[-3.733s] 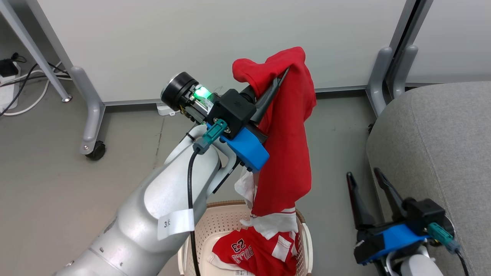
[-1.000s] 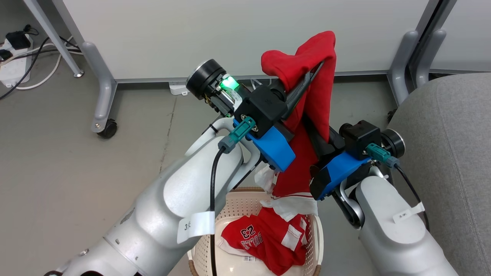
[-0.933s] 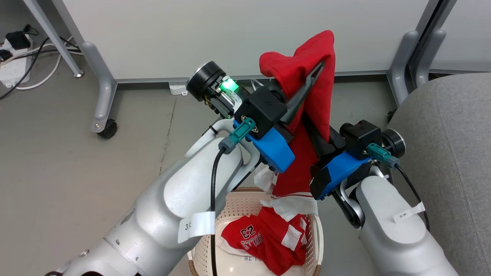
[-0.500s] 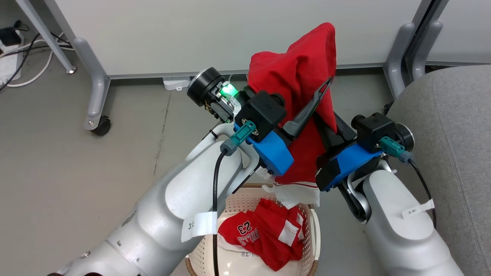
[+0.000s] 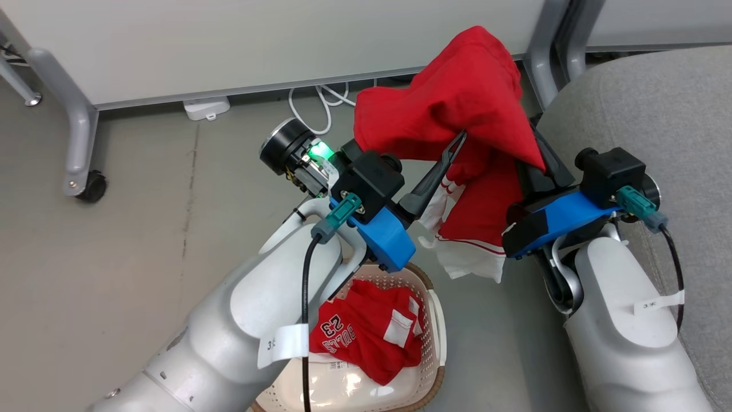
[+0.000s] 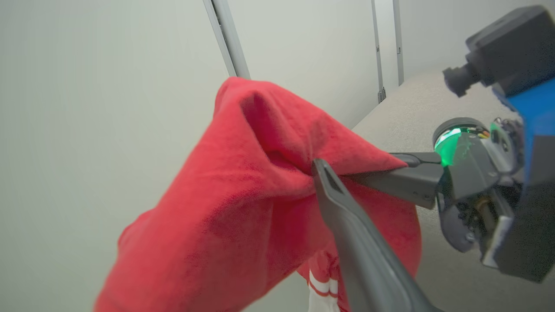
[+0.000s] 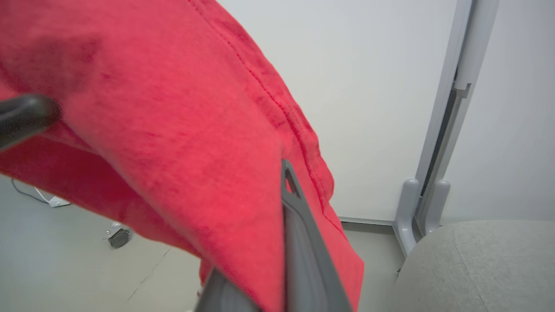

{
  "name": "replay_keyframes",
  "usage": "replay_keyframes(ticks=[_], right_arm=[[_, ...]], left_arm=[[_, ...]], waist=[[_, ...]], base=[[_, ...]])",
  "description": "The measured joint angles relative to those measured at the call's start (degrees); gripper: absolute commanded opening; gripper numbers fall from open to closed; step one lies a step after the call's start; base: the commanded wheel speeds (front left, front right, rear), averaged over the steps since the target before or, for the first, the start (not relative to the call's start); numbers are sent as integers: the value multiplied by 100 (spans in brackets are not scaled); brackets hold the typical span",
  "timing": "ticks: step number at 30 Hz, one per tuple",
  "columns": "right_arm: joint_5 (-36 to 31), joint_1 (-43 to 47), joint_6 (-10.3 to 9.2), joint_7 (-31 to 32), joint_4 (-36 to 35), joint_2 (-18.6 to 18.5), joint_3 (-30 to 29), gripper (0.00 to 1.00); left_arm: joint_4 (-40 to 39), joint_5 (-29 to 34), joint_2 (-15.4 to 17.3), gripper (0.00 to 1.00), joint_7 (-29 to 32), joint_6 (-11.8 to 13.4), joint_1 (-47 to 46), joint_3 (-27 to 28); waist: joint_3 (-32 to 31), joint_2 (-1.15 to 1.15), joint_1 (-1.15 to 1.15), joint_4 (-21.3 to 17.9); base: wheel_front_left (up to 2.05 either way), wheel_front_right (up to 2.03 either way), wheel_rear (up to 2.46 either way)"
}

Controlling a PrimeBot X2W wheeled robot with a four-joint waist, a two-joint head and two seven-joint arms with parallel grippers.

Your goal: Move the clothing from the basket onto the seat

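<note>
While the left arm reaches up and forward with its wrist cocked, the head view shows the left gripper (image 5: 428, 140) spread wide. One long dark finger (image 5: 437, 171) stands bare, and the other is lost under the bright red, soft fleecy garment with white trim bands (image 5: 457, 86). Just to that gripper's right, the right arm rises from a bent elbow and the right gripper (image 5: 529, 140) is clamped on the same garment. The cloth drapes over both, its white hem hanging between the two wrists above the floor (image 5: 143, 229). Below the left gripper's wrist sits the small cream perforated plastic basket with a brown woven-look rim (image 5: 440, 329), holding a crumpled red printed jersey marked 23 (image 5: 366, 337). Close on the right gripper's right curves the rounded edge of the large light grey fabric seat (image 5: 657, 103). Smooth grey floor spreads away to the left gripper's left. From the left wrist, the bare finger's tip sits at a fold of the nap, and the right gripper's finger enters that fold from the side. From the right wrist, cloth lies over the closed fingers (image 7: 303, 242), and the seat's rounded corner lies low to one side.
</note>
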Motion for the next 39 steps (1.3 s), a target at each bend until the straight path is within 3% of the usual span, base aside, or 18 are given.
replay_keyframes(ticks=[21, 39], right_arm=[[-215, 349, 0, 0, -684, 0, -1312, 0], [-215, 1299, 0, 0, -1196, 1, -2136, 0]], left_arm=[[-138, 116, 319, 100, 0, 24, 147, -102], [-446, 247, 509, 100, 0, 47, 424, -278]], waist=[[544, 0, 0, -1022], [726, 0, 0, -1807]], base=[[0, 0, 0], [0, 0, 0]])
